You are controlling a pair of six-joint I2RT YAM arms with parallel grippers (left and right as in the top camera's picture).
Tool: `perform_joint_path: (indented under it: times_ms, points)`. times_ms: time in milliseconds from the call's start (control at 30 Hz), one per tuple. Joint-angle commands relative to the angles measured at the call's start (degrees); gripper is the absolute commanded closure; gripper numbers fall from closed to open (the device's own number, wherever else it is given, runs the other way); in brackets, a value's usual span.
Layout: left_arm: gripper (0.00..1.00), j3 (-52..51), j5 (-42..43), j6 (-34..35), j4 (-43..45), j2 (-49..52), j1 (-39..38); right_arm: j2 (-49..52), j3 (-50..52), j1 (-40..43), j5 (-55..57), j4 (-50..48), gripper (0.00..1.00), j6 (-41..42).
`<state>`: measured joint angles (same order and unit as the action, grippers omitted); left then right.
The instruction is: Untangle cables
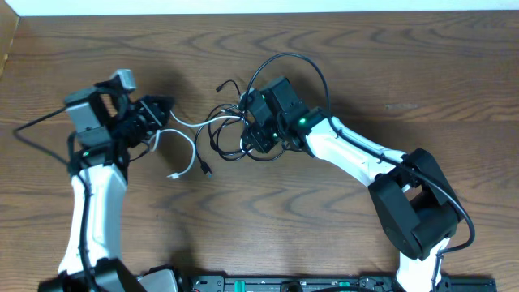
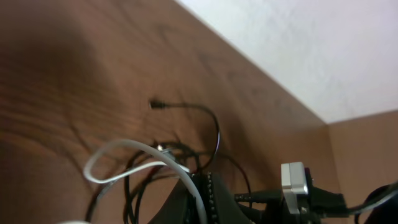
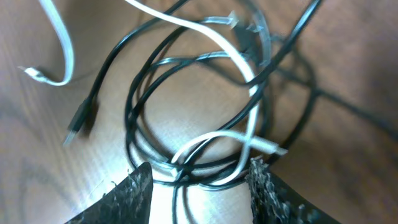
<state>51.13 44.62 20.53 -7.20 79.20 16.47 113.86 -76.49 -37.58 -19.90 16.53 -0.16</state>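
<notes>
Right wrist view: the black cable (image 3: 132, 93) is seen lying in round loops on the brown table (image 3: 37, 186). The white cable (image 3: 211, 34) is woven through those loops. The fingers of the right gripper (image 3: 199, 167) are held apart, one on each side of the bottom of the loops. A black plug end (image 3: 81, 121) is seen at 9 o'clock from the loops, and a white plug end (image 3: 37, 74) lies just past it. From overhead, the tangle is found near the middle of the table. The right gripper is set on its 3 o'clock side. The left gripper (image 1: 165, 109) is placed at 9 o'clock from the tangle, near it. Its fingers are pressed together on the white cable, which is stretched from there to the tangle. One white tail is curled down toward 7 o'clock.
</notes>
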Motion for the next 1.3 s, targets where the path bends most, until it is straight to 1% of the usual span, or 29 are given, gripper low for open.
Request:
perform_joint_path:
  times_ms: [0,100,167,267,533,667,767,833,1033,1167,1267]
  points:
    - [0.93,0.61,-0.33,-2.71,-0.07,1.86,-2.01,0.42,0.22,-0.31,-3.72,0.24,0.53,2.73]
    - [0.93,0.61,-0.35,-3.39,-0.44,3.37,-2.99,1.4,0.22,-0.37,-4.39,0.0,0.55,7.96]
    - [0.93,0.61,-0.37,-3.69,-0.94,4.13,-3.06,2.16,0.22,-0.26,-6.16,-0.46,0.55,8.5]
    - [0.93,0.61,-0.35,-6.27,-2.43,5.29,-3.06,3.54,0.22,-0.22,-9.81,-2.4,0.55,9.55]
    - [0.92,0.31,-0.37,-13.27,-6.84,6.97,-3.06,6.95,0.22,-0.22,-10.71,-6.78,0.59,15.3]
    - [0.93,0.02,-0.7,-13.46,-6.91,6.99,-3.06,7.54,0.22,-0.24,-11.39,-9.18,0.61,17.14]
    - [0.93,-0.02,-0.81,-13.49,-6.88,7.02,-3.06,7.78,0.22,-0.24,-11.04,-9.49,0.67,19.67]
    - [0.93,-0.02,-0.81,-13.49,-6.88,7.02,-3.06,8.15,0.22,-0.24,-10.47,-9.4,0.69,21.57]
    - [0.93,-0.02,-0.87,-13.49,-6.91,7.02,-3.06,9.01,0.22,-0.35,-10.36,-9.4,0.69,25.03]
    - [0.93,-0.04,-3.5,-13.44,-7.34,7.02,-3.06,9.01,0.22,-0.39,-9.25,-9.27,0.72,28.85]
    - [0.93,-0.04,-3.76,-13.44,-7.37,7.02,-3.08,9.01,0.22,-0.39,-7.93,-9.33,0.7,30.36]
